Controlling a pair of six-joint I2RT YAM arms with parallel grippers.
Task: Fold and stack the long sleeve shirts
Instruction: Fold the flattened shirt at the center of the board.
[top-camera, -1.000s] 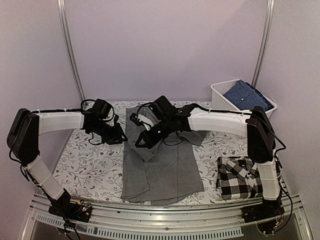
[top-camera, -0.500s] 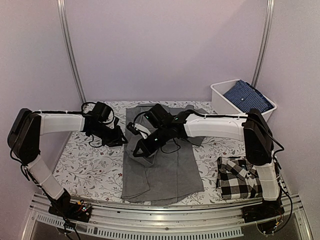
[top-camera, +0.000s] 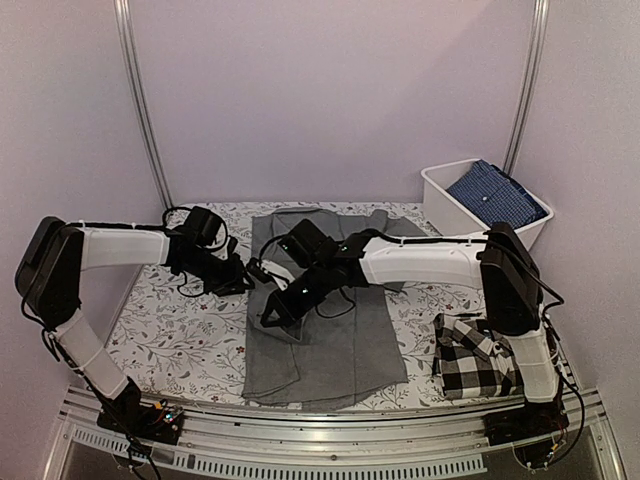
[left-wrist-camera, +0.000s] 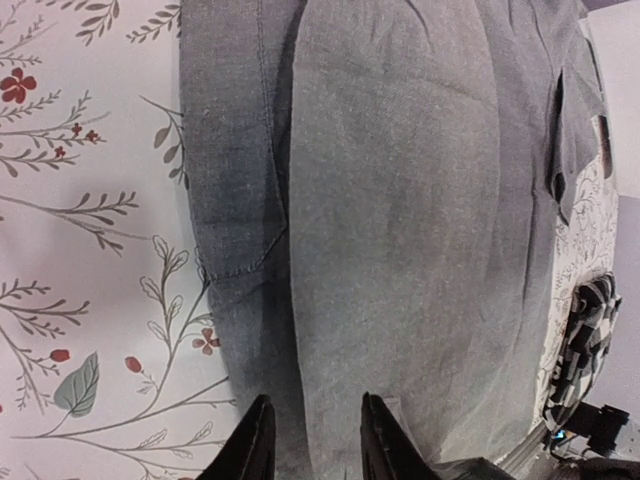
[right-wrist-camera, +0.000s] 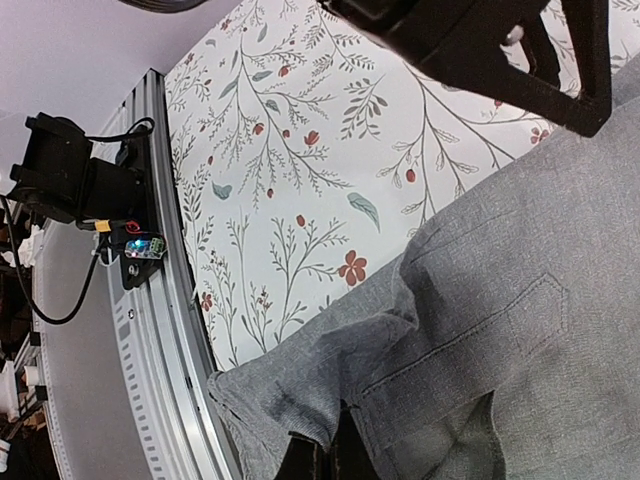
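Note:
The mid-grey long sleeve shirt (top-camera: 340, 345) lies spread down the middle of the floral table, seen close in the left wrist view (left-wrist-camera: 400, 200) and the right wrist view (right-wrist-camera: 500, 340). My right gripper (top-camera: 268, 318) reaches across it to its left side, shut on a fold of grey cloth (right-wrist-camera: 330, 455) lifted off the table. My left gripper (top-camera: 243, 283) sits low at the shirt's left edge with its jaws apart (left-wrist-camera: 312, 425) above the flat cloth. The black-and-white checked shirt (top-camera: 480, 362) lies folded at the front right, its checks just visible in the left wrist view (left-wrist-camera: 585, 320).
A white bin (top-camera: 438, 190) holding blue cloth (top-camera: 495, 192) stands at the back right. The floral tablecloth (top-camera: 170, 330) covers the table. An aluminium rail (top-camera: 300, 415) runs along the front edge, and it shows beside the lifted fold (right-wrist-camera: 175, 330).
My right gripper has carried its grey fold forward and leftward across the shirt. The left gripper has barely moved.

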